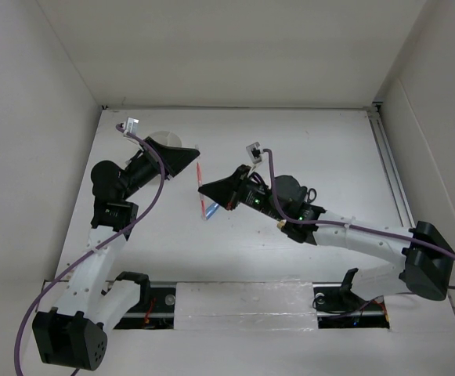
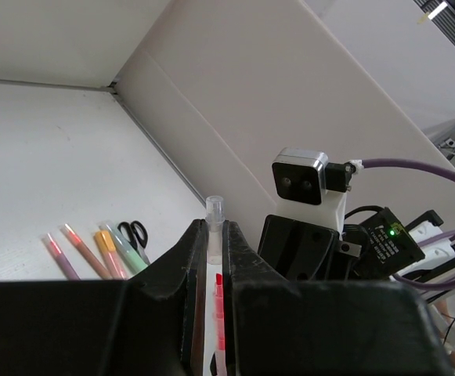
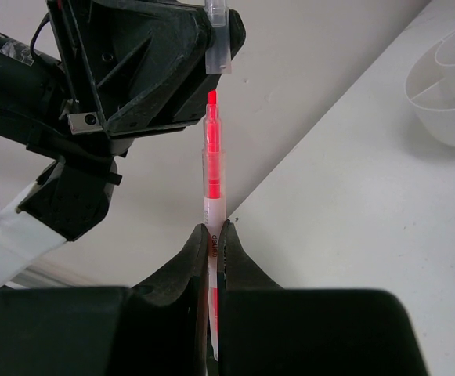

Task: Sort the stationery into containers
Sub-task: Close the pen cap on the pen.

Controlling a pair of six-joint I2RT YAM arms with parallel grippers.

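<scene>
**Clerk:** Item in hand, and how is it held?

**Storekeeper:** Red pen (image 3: 211, 184), one, upright in the air above the bench (image 1: 329, 141). The right fingers (image 3: 241, 262) are clamped tight on its barrel. The left fingers (image 2: 172, 266) are clamped tight on its clear cap (image 3: 219, 39), at 12 o'clock of the bare red tip and just apart from it.

**Clerk:** Handling note?

**Storekeeper:** Cap and barrel should share one line. A tilt would likely jam the tip or twist the pen in the grip. Whether the cap goes on or comes off, I cannot tell.

**Clerk:** Stock count?

**Storekeeper:**
- White cup (image 1: 164, 139): one, divided, at 11 o'clock of the pen from above.
- Blue highlighter: one, at 6 o'clock.
- At 9 o'clock in the left wrist view:
  - thin pens (image 2: 57, 254): two
  - orange highlighter (image 2: 106, 252): one
  - green highlighter (image 2: 127, 247): one
  - scissors (image 2: 137, 233): one
- Eraser: not seen.
</scene>
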